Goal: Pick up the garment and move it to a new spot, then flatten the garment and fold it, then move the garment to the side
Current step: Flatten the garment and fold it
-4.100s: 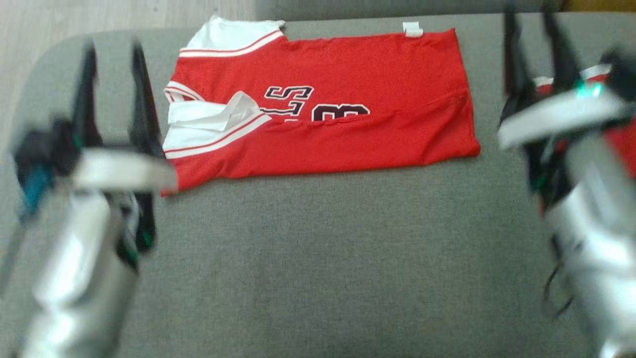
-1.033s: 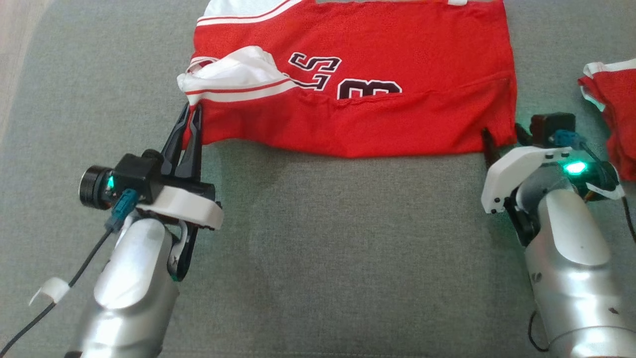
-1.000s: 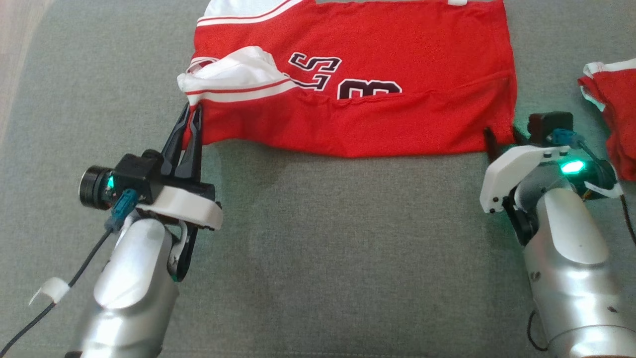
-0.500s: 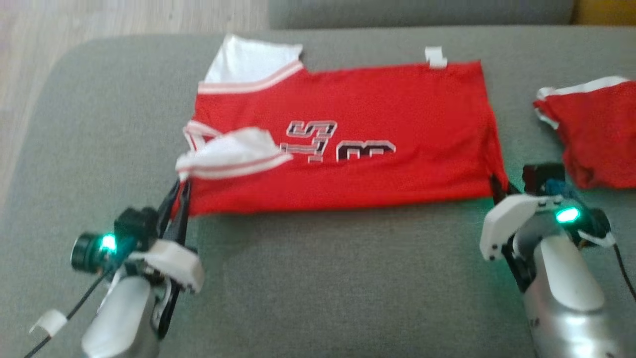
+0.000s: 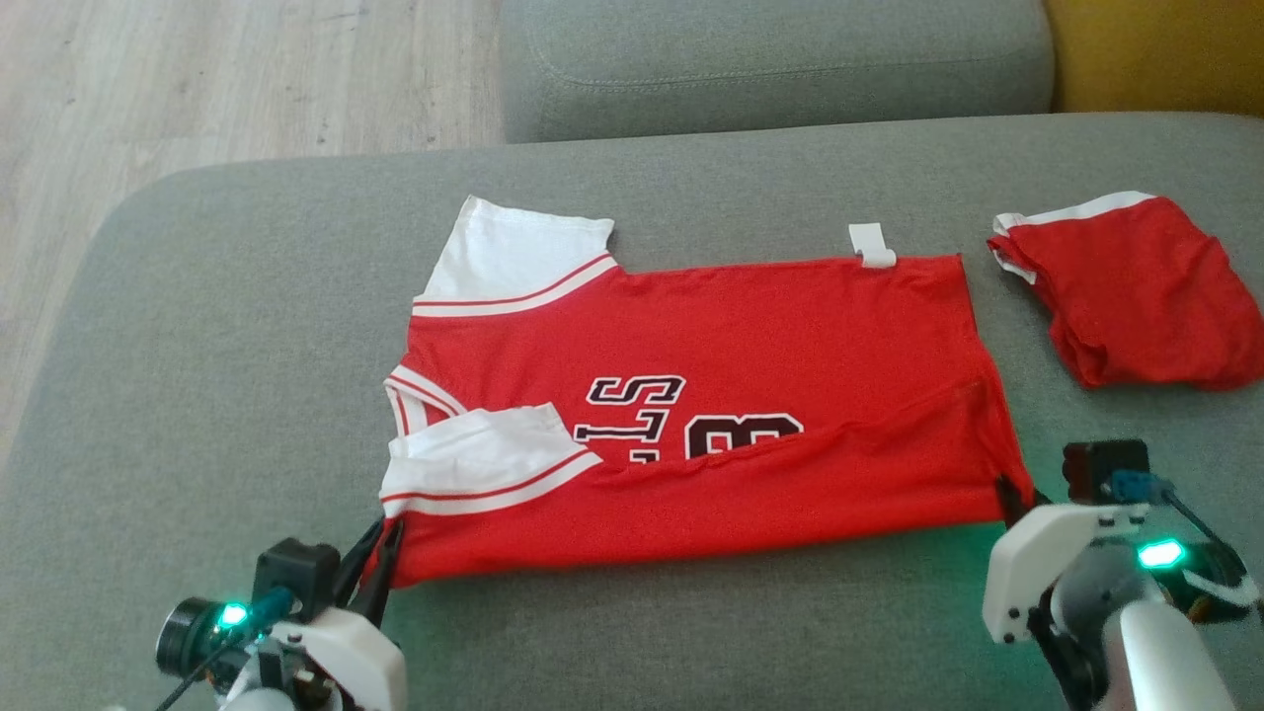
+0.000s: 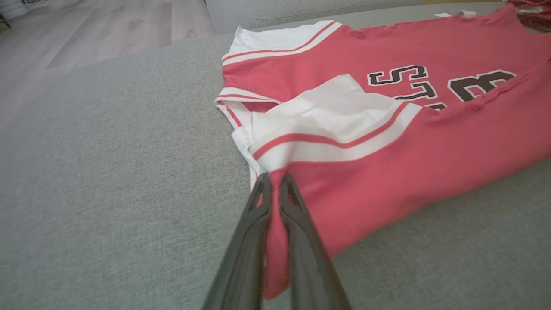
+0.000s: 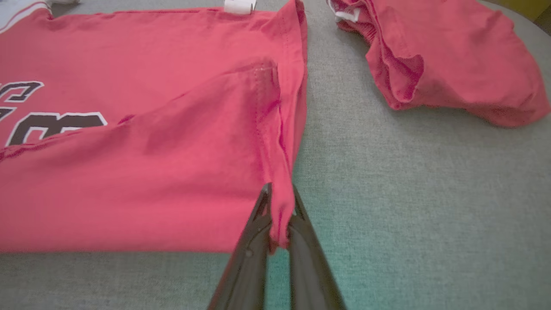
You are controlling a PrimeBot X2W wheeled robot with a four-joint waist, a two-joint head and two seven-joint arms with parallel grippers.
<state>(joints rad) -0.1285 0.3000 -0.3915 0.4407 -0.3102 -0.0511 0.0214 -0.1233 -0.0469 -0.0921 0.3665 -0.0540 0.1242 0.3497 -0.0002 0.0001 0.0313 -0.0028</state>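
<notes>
Red short-sleeved jersey garment with white, red-striped sleeves and black, white-edged lettering, lying flat on a broad grey fabric sofa seat, its neck end toward the robot's left and its hem toward the robot's right. The near long edge is folded over the body, so that the fold line cuts across the lower part of the lettering and one white sleeve lies on top of the red cloth; the other white sleeve spreads out at the far left corner. A small white tag juts from the far edge near the hem. The left pincer has its two dark fingers pressed together on the near left corner of the garment, just below the folded sleeve; in the left wrist view red cloth shows between the fingers. The right pincer grips the near right corner at the hem; in the right wrist view a pinch of red cloth is clamped between its closed fingers. A green lamp glows on each wrist. A second, crumpled red garment with white trim lies on the seat to the right, apart from the jersey. Beyond the seat are a grey back cushion, a pale wooden floor and a yellow surface.
</notes>
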